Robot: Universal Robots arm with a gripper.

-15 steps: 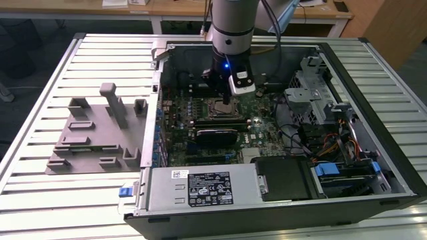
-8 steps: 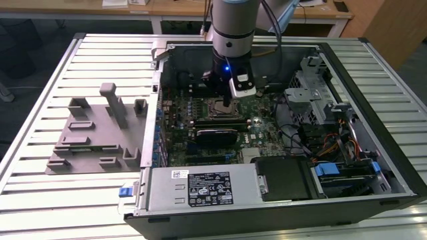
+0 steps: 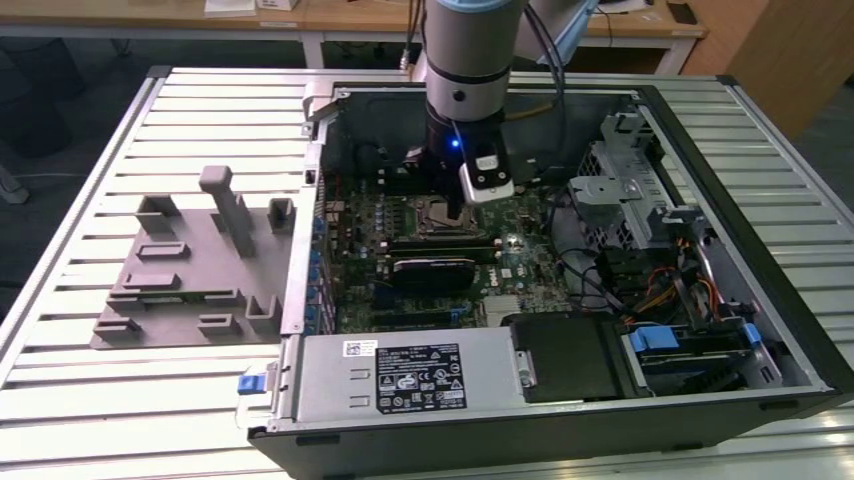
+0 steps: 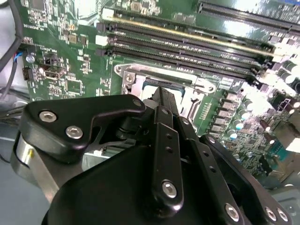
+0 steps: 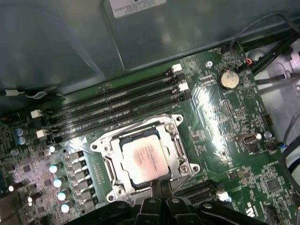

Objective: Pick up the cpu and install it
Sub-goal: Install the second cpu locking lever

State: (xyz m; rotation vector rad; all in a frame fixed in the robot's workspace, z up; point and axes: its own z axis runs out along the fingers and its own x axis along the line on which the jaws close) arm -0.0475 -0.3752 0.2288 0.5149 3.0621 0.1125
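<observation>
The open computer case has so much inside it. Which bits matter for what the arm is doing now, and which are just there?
Part of the job:
- the cpu, lying in the socket
- the claw, right beside the cpu

Just there:
- memory slots
- round battery
- grey plastic tray beside the case
- power supply box
- drive cage

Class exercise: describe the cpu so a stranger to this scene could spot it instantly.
Find the open computer case, then the green board inside. Beside the long black slots sits a metal-framed square socket; the cpu lies in it, the only flat silvery square there.
</observation>
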